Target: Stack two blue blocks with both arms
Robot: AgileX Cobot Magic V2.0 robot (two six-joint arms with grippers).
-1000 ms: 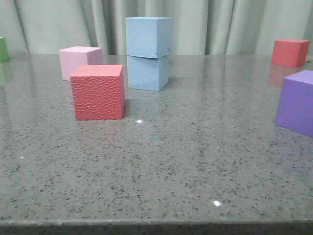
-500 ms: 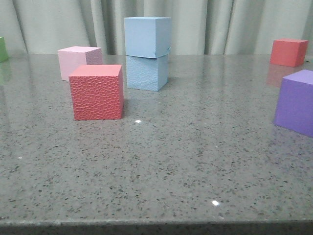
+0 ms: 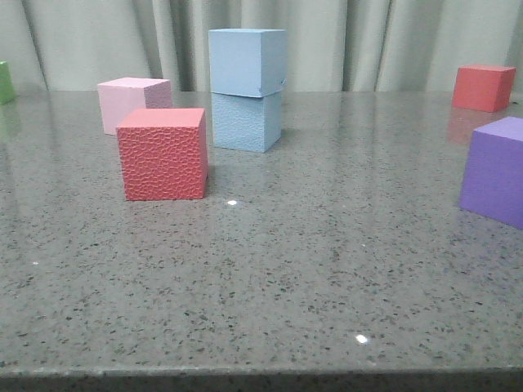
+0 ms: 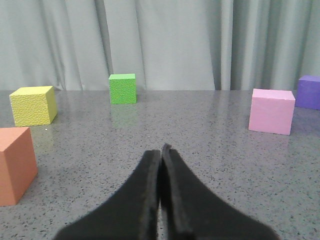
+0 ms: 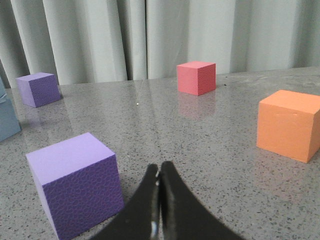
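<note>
Left gripper and right gripper both clenched, fingers pressed together w/ nothing held, over the table. Smooth blue block sits atop pebbled blue block, behind the red cube. Arms not visible in front view.

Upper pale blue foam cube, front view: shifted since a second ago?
No. The upper pale blue foam cube sits unchanged on the pebbled blue cube beside the pink cube.
</note>
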